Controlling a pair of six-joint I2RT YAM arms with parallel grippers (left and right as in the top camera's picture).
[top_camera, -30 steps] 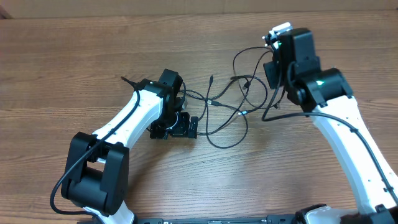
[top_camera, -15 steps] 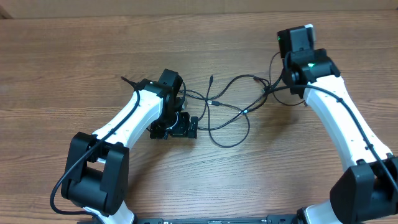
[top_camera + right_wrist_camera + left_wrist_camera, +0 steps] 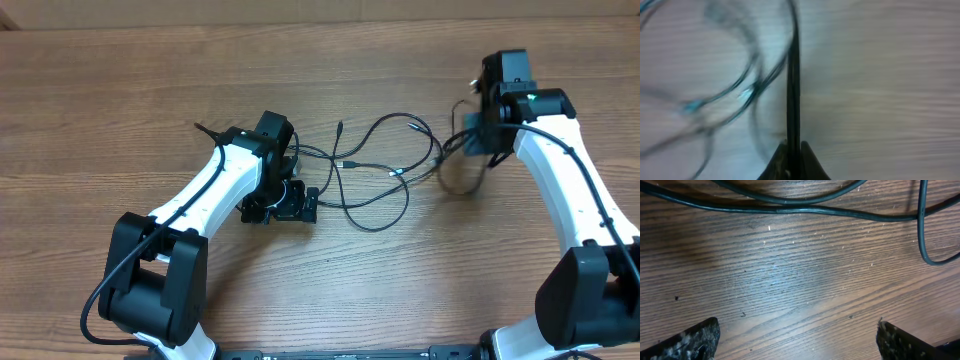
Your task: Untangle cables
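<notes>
Thin black cables (image 3: 385, 170) lie in loose overlapping loops on the wooden table between the two arms, with small silver-tipped plugs near the middle. My right gripper (image 3: 478, 128) is shut on one strand and holds it above the table at the right; a blurred loop hangs below it. In the right wrist view the black cable (image 3: 793, 75) runs straight up from the shut gripper (image 3: 793, 147). My left gripper (image 3: 298, 205) stands wide open just above the table at the tangle's left end. In the left wrist view two cable strands (image 3: 805, 211) cross ahead of the open gripper (image 3: 797, 340), with nothing between its fingers.
The wooden table (image 3: 120, 100) stretches bare to the left and towards the front. The left arm's white links (image 3: 200, 195) cross the table's left half, and the right arm (image 3: 565, 190) runs along the right side.
My right gripper has come down closer to the table with its strand. The left arm has stayed still and open.
</notes>
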